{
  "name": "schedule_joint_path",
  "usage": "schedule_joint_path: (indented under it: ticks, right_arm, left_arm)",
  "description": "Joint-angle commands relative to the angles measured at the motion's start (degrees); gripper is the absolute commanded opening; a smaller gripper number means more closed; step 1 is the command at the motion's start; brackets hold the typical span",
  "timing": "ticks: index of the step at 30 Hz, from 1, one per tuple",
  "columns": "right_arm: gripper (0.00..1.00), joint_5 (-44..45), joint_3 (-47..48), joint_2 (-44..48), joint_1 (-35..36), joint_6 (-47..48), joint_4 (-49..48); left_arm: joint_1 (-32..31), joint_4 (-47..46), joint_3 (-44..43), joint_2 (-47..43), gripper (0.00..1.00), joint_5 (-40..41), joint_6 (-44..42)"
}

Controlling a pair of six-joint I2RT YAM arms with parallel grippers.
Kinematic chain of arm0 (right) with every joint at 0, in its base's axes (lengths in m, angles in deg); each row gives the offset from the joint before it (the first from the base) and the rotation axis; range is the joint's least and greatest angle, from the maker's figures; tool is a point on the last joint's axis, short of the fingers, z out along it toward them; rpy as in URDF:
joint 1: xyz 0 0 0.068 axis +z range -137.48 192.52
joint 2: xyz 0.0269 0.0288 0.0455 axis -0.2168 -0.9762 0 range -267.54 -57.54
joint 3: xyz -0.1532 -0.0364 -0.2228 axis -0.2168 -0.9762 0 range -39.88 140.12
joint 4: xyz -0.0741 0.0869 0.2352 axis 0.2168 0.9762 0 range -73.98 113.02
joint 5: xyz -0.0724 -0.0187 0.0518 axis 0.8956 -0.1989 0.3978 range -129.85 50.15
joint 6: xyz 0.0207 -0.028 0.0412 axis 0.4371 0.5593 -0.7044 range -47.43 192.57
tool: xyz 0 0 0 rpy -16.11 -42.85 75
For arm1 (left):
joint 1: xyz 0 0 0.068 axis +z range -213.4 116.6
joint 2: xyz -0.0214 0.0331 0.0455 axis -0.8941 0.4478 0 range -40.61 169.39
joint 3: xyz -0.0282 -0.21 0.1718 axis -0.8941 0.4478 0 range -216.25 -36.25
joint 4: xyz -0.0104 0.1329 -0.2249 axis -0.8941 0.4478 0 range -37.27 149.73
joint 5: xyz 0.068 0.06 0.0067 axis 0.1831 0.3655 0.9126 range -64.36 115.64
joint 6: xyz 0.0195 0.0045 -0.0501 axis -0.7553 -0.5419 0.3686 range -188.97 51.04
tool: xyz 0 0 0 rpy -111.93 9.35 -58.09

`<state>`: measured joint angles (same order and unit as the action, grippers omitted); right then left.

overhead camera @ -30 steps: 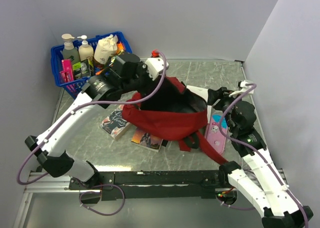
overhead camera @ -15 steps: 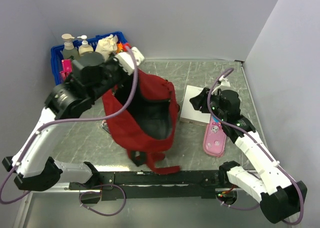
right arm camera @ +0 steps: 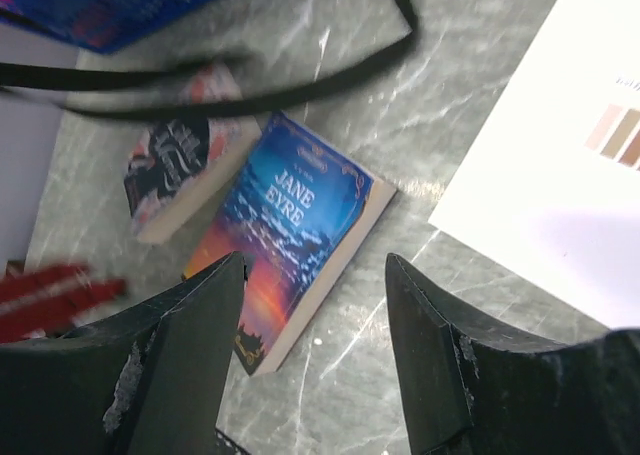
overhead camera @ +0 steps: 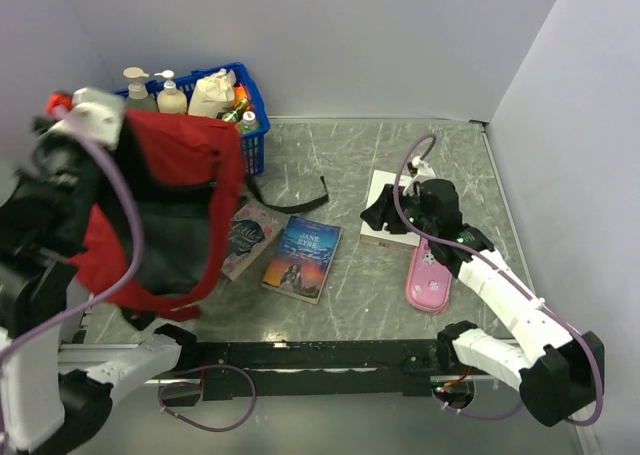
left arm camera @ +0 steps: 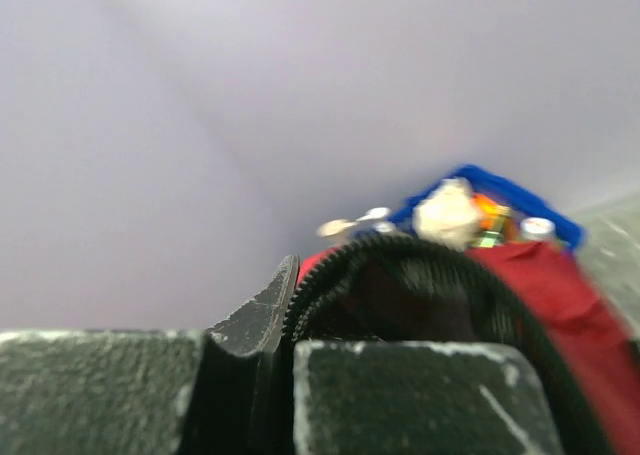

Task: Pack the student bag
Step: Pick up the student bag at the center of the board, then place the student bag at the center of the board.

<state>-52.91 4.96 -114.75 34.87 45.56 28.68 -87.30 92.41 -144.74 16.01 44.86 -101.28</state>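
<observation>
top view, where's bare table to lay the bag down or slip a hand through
Bare marble lies at the back between the blue basket and the white booklet, crossed only by a black strap, and in front between the Jane Eyre book and the pink case. The left is crowded: the other book, the basket, the student bag hanging there.

The top external camera looks down from high above the near edge over the worktop (overhead camera: 340, 160). The right wrist camera, low over it, looks past the right gripper (right arm camera: 314, 275) at the Jane Eyre book (right arm camera: 290, 225). The left wrist camera, tight against the student bag (left arm camera: 545, 275), faces the blue basket (left arm camera: 505, 190); both also show overhead.
</observation>
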Motion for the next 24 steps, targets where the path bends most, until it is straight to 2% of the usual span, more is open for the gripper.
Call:
schedule_joint_path:
  ticks: [1,5,9,13,18,24]
  right_arm:
    - [0.66,-2.41,-0.72,-2.72,1.38,0.02,-2.3]
    - [0.66,-1.36,1.56,-7.73,4.01,0.73,-0.01]
    - [0.66,-2.23,-0.45,-9.32,4.72,-2.17,-1.5]
    - [0.66,-3.73,-5.28,-11.07,6.04,-6.99,-7.2]
    - [0.64,-4.78,-6.96,-15.2,9.29,-10.17,-11.17]
    - [0.63,-4.26,-5.91,-20.83,12.28,-12.9,-13.79]
  left_arm:
    - [4.99,-6.29,-0.69,-3.62,0.01,1.17,1.64]
    - [9.04,-0.76,1.87,-6.61,0.01,-5.22,5.06]
    - [9.57,4.79,7.83,-6.87,0.01,-10.59,10.16]
    - [9.57,-0.11,23.1,-8.19,0.01,-12.11,13.59]
    - [9.57,-4.52,32.53,-7.14,0.01,-13.24,17.11]
    - [9.57,-10.66,48.09,-7.14,0.01,-17.11,18.95]
